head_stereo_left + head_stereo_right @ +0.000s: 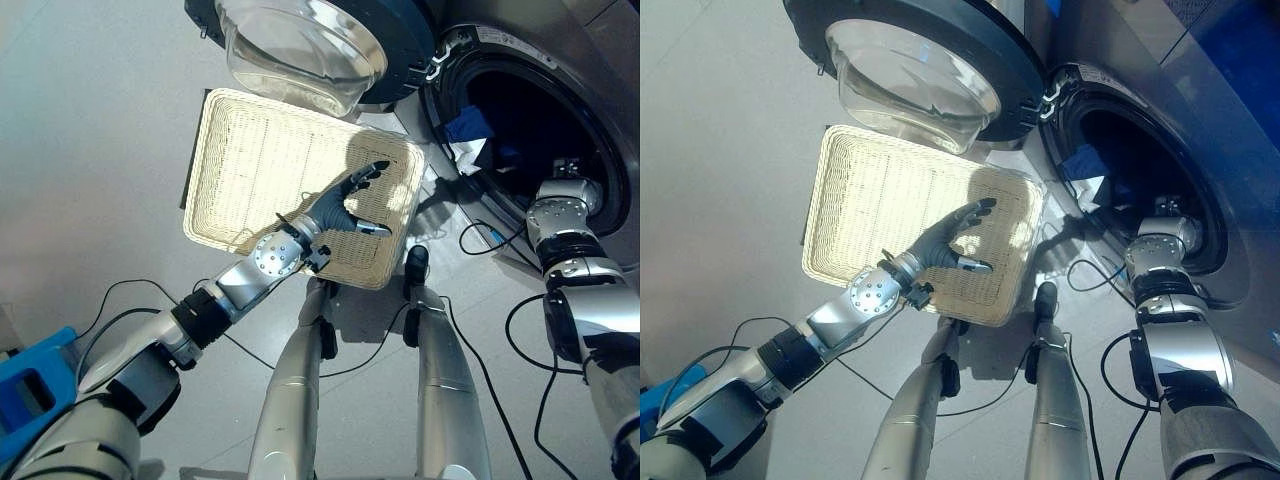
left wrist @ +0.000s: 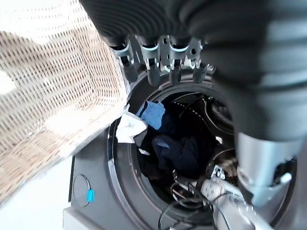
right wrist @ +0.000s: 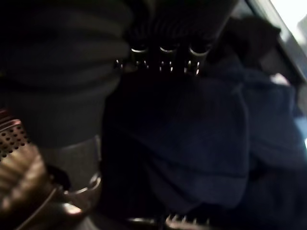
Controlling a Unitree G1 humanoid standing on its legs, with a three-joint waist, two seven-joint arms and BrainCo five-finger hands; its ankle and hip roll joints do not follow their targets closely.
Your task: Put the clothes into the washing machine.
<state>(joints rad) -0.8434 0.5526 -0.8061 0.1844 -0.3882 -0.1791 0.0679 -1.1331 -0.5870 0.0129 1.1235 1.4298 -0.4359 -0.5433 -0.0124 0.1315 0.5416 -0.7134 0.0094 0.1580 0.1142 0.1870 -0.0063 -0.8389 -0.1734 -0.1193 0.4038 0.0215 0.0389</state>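
Wicker basket (image 1: 270, 160) sits raised off the floor beside the washer (image 1: 600, 110), just under its open door (image 1: 310, 40). From the head, the left hand (image 1: 345, 205) hovers over the basket, fingers (image 1: 372, 172) straight and holding nothing; the right arm reaches into the drum. Left wrist view: blue and white clothes (image 2: 165, 139) sit inside the washer. Right wrist view: right hand (image 3: 158, 28) against dark blue cloth; I cannot tell its grip.

Flat rectangular wicker basket (image 1: 250, 170) raised above the floor (image 1: 90, 130), at 9 o'clock of the front-loading washing machine (image 1: 600, 90). Round glass-bowled door (image 1: 300, 40) open at basket's 12 o'clock. Left hand (image 1: 345, 205) above basket's 3 o'clock half. Crumpled clothes (image 2: 172, 143) inside drum; right hand (image 3: 163, 28) in there too.
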